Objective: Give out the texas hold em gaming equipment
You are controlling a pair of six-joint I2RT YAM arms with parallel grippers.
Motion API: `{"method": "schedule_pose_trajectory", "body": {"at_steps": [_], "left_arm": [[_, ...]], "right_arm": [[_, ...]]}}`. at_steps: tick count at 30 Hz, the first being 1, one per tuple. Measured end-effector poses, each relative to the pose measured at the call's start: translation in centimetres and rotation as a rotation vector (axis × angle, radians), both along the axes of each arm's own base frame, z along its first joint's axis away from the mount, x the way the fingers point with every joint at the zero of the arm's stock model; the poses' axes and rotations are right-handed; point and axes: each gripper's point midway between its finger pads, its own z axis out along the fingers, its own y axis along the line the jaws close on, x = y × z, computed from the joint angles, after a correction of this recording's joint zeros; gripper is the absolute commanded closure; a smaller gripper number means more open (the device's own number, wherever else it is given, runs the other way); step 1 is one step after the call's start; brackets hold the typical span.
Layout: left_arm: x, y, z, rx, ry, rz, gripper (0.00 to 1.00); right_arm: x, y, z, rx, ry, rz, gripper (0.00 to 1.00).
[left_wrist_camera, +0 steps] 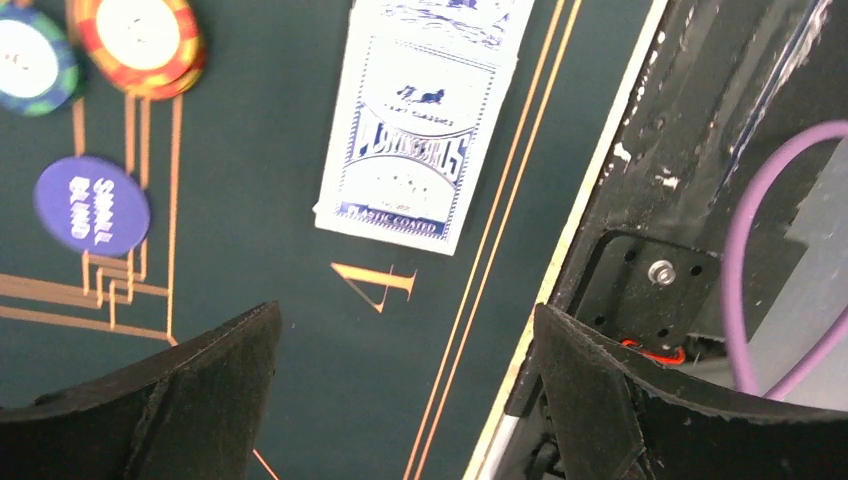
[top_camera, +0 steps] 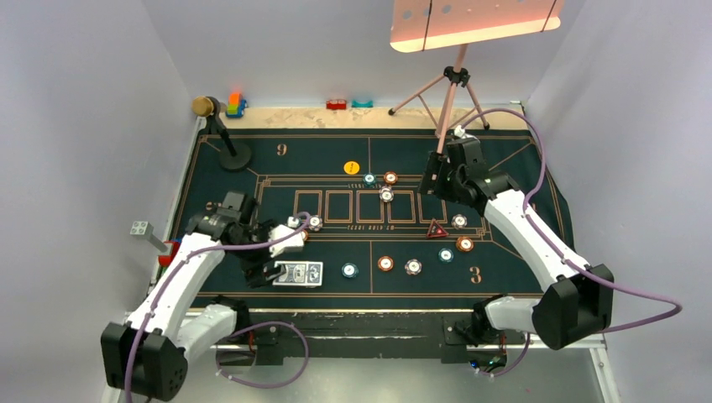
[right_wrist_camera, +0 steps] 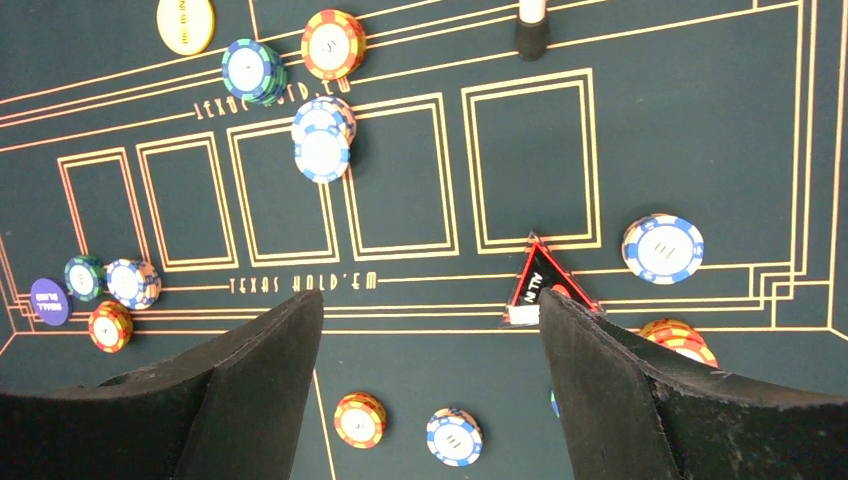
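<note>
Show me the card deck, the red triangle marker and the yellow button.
card deck [left_wrist_camera: 415, 150]: left wrist view, back of top card.
red triangle marker [right_wrist_camera: 538, 275]: right wrist view, its centre.
yellow button [top_camera: 352, 167]: top view, its centre.

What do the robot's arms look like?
The left arm and right arm have white shells, black joints and a purple cable each. The left hand and right hand have two black wedge-shaped fingers.

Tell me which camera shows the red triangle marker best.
Right wrist: the red triangle marker sits large and close there, with its lettering visible. Top external shows it only as a tiny red shape. Left wrist does not show it.
</note>
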Motion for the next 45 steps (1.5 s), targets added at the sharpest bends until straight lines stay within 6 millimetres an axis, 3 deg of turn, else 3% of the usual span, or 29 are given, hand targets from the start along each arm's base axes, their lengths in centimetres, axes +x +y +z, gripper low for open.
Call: {"method": "schedule_pose_trajectory", "body": {"at_steps": [5,18,29,45], "left_arm": [[-0.1,-1.0,-2.4,0.072,0.043,-0.143,0.0],[1.0,-4.4,-4.4,0.118,0.027,-0.285,0.0],[1.1,-4.6,-6.3,0.196,-0.013,-0.28,0.0],[1.8,-5.8,-7.0,0.234,-0.098,-0.304,0.01]], "right_arm": [[0.0,0.5,0.0,0.022,-0.002,0.021,0.17],[0.4,1.6,0.6,0.065,-0.028,0.06,0.17],[1.2,2.2,2.7,0.082,-0.078,0.093,0.17],[1.2,2.3,2.4,0.078,-0.069,0.096,0.18]]}}
